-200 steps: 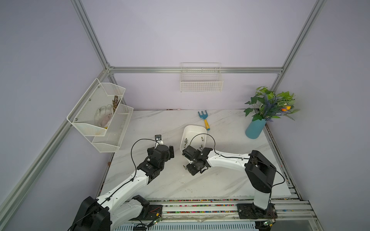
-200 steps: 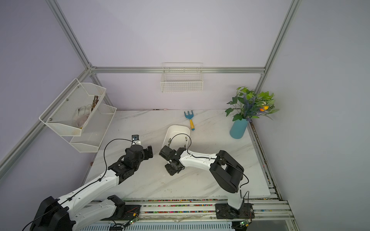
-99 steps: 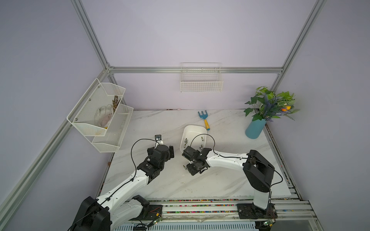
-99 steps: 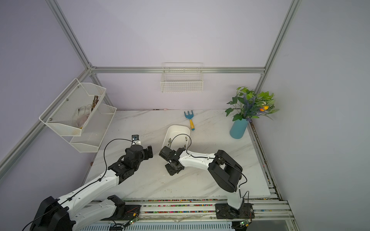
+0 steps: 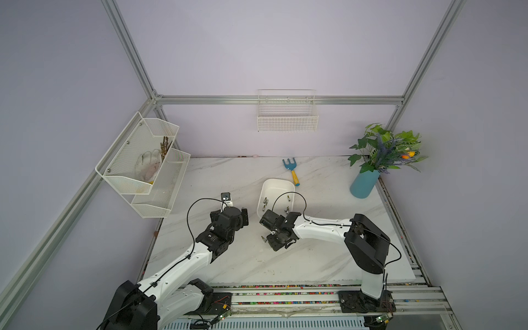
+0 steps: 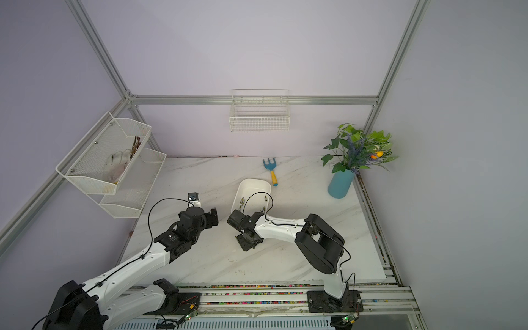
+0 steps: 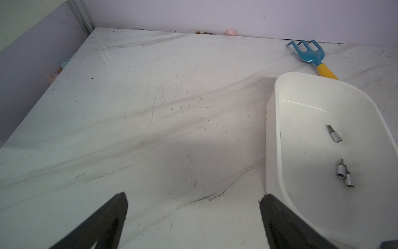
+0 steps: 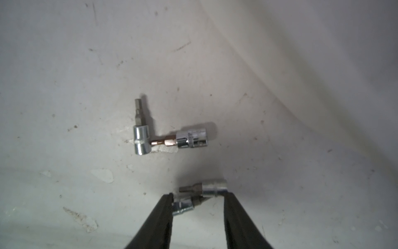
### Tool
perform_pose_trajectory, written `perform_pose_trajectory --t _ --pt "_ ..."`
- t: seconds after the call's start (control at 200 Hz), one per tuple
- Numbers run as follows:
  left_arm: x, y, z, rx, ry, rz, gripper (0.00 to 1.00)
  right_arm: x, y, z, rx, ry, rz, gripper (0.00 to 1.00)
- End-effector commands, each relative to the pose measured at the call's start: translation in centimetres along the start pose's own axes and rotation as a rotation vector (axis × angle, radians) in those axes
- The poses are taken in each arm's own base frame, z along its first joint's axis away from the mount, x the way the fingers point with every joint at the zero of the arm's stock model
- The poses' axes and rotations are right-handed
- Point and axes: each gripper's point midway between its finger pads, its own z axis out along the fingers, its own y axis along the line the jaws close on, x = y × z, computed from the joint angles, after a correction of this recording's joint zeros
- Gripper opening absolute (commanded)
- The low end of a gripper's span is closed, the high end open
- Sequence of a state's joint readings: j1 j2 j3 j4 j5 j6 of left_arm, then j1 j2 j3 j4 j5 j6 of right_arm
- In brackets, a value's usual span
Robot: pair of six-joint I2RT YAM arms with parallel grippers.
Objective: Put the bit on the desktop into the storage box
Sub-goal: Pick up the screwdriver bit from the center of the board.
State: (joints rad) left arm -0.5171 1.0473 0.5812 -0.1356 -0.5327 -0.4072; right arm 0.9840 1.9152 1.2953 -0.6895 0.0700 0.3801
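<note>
On the marble desktop point(image 5: 314, 257), my right gripper point(image 8: 198, 195) points down with its jaws partly apart, open. One silver bit point(image 8: 183, 207) lies between its fingers and touches one of them. Another bit point(image 8: 213, 187) lies just past the tips. Two more bits point(image 8: 141, 138) point(image 8: 191, 139) lie touching each other further ahead. In a top view a bit point(image 5: 262, 238) shows beside the right gripper point(image 5: 268, 241). The white storage box point(image 5: 275, 183) point(image 7: 277, 103) stands just behind and holds several bits point(image 7: 335, 133). My left gripper point(image 7: 193, 198) point(image 5: 244, 217) hovers open and empty beside the box.
A blue rake with a yellow handle point(image 5: 291, 170) lies behind the box. A teal vase with a plant point(image 5: 364, 183) stands at the back right. A wire basket point(image 5: 287, 117) hangs on the back wall and a mesh two-tier rack point(image 5: 143, 165) on the left wall.
The right arm's elbow has shifted slightly and its gripper has sunk a little over the bits, jaws unchanged. The left arm has not moved.
</note>
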Motion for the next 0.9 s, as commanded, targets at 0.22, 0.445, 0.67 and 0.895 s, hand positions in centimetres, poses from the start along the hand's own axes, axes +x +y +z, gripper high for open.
perform_pose_trajectory --t 0.22,0.445,0.67,0.895 --pt "-1.2 0.0 0.0 -0.003 -0.035 -0.014 1.00 2.7 -1.2 0.8 0.053 0.069 0.008 0.43" --pt "-1.2 0.0 0.0 -0.002 -0.034 -0.014 1.00 3.5 -1.8 0.6 0.068 0.086 0.011 0.37" --pt "-1.2 0.0 0.0 0.000 -0.034 -0.015 1.00 4.3 -2.4 0.3 0.086 0.099 0.017 0.35" --pt "-1.2 0.0 -0.1 0.000 -0.034 -0.015 1.00 4.7 -2.6 -0.2 0.081 0.098 0.023 0.30"
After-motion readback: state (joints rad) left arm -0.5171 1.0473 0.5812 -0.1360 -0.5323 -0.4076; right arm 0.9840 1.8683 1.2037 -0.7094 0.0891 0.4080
